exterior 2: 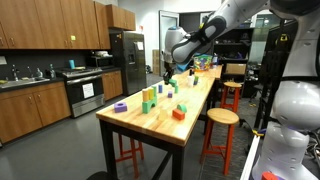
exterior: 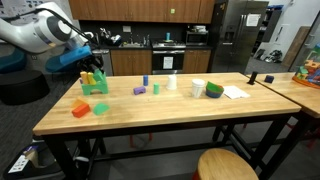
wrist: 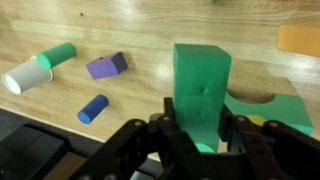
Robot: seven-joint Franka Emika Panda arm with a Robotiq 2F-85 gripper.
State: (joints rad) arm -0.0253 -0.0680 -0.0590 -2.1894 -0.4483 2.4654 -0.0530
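**Ana:** Where was the gripper?

**Ben:** Low in the wrist view. The gripper (wrist: 200, 128) was clamped on a green block (wrist: 200, 70), with a finger pressed against each side face.

**Ana:** How did the block stand?

**Ben:** It was upright, above and to one side of a green arch piece (wrist: 268, 108) that lay on the wooden table (wrist: 150, 25). I couldn't tell whether the block touched the arch.

**Ana:** What lay closest around it?

**Ben:** A blue cylinder (wrist: 92, 108) stood upright near the gripper's fingers. A purple block (wrist: 106, 66) was a little farther out. Beyond that, a white cylinder (wrist: 25, 77) and a green cylinder (wrist: 57, 54) stood upright with a gap between them. On the opposite side, well apart from those, an orange block (wrist: 300, 40) sat past the arch at the frame's edge.

**Ana:** And seen from outside?

**Ben:** In an exterior view the arm reached in over one end of the table, and the green pieces sat under the gripper close to that end. The other blocks were scattered along the tabletop. A round wooden stool (exterior: 225, 165) stood off the table's long edge, well away from the gripper. A steel refrigerator (exterior: 240, 35) stood against the back wall.
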